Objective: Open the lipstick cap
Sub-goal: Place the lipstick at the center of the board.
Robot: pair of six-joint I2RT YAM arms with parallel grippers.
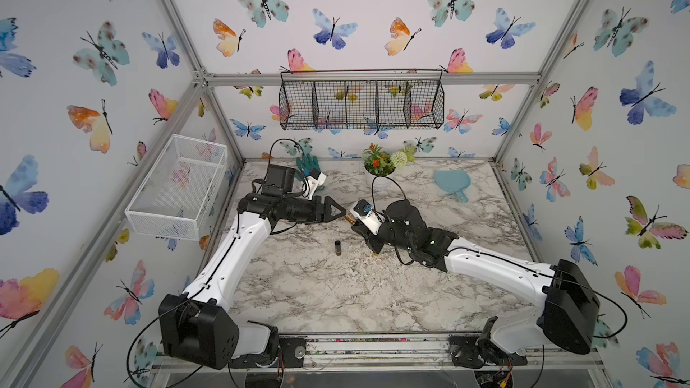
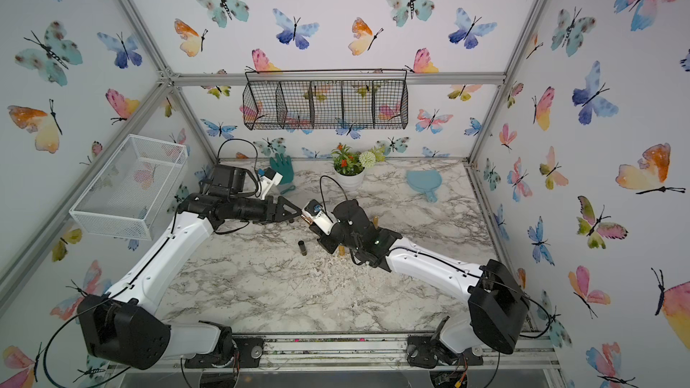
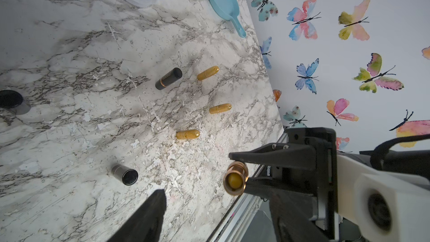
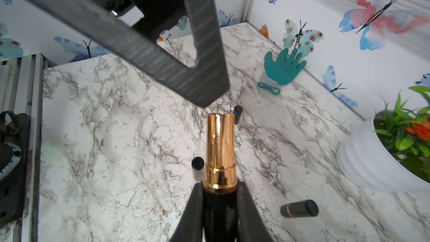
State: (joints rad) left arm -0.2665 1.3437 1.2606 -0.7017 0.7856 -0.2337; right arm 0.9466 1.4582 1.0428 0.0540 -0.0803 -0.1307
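2 grippers meet over the middle of the marble bench (image 1: 298, 293); the right gripper (image 4: 220, 188) is clamped on the dark base of the lipstick (image 4: 220, 143), which it holds clear of the bench, uncapped, with its gold inner tube bared; the left gripper (image 1: 341, 213) stands just beside that gold tip, jaws apart and empty; a loose black cap (image 1: 338, 248) rests on the bench near both grippers; in the left wrist view 3 gold tubes (image 3: 188, 134) and 1 capped black lipstick (image 3: 168, 79) lie on the bench, apart from one another.
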